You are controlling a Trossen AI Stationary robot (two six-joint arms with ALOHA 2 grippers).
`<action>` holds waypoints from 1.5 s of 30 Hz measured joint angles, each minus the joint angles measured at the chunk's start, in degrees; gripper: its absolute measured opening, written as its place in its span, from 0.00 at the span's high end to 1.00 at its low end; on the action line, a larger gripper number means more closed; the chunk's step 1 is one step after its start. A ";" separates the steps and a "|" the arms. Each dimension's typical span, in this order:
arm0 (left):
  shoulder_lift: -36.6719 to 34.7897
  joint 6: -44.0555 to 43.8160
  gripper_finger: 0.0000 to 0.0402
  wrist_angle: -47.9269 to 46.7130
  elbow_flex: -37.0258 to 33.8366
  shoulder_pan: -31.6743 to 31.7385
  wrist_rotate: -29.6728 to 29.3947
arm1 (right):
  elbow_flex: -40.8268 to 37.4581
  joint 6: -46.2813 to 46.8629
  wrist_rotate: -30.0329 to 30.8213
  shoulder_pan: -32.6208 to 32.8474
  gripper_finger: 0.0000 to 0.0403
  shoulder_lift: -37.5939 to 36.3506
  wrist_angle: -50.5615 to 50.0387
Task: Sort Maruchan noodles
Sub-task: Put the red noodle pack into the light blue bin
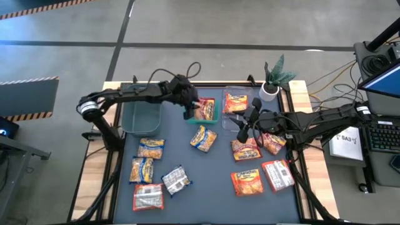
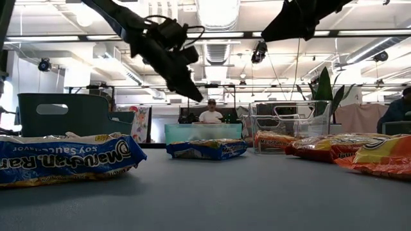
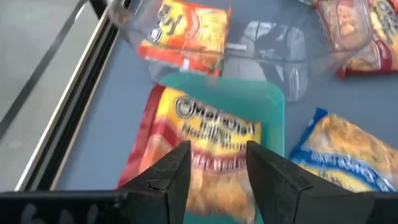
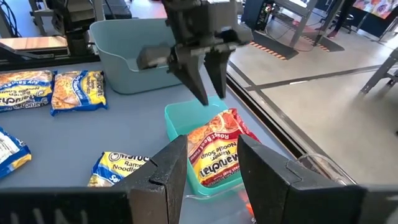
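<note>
The left gripper (image 1: 187,114) is hovering over the teal bin (image 1: 214,118), jaws parted and empty, a red Maruchan packet (image 4: 214,155) lying propped inside, apparently just sorted there, while the right gripper (image 1: 242,134), jaws likewise parted and empty, is waiting nearby.

A blue-and-yellow packet (image 2: 64,157) lies nearest on the bench (image 2: 212,199), another blue packet (image 2: 207,149) farther back. Orange-red packets (image 2: 359,153) lie at the right. Behind stand a grey-blue bin (image 2: 64,115), a teal tray (image 2: 202,132) and a clear bin (image 2: 289,119). The left pincer (image 2: 189,86) hangs above the tray, empty. A person (image 2: 210,112) sits beyond.
</note>
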 joint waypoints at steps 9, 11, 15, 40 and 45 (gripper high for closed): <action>5.30 -0.30 0.79 3.46 -0.16 0.11 -8.62 | 0.00 -0.03 0.00 0.00 0.67 0.00 0.42; 6.68 -0.40 0.82 3.88 -0.07 -0.06 -8.49 | 0.00 -0.06 0.01 0.00 0.67 0.00 0.38; 8.39 -1.82 0.87 2.92 -0.18 -0.19 -8.49 | 0.00 -0.05 0.00 0.00 0.67 0.00 0.42; 13.26 -3.51 0.90 3.99 3.25 -1.54 -9.48 | 0.00 0.00 0.01 0.00 0.67 0.00 0.40; 15.84 -4.23 0.90 4.39 3.32 -1.90 -9.58 | 0.00 -0.03 0.00 0.00 0.67 0.00 0.39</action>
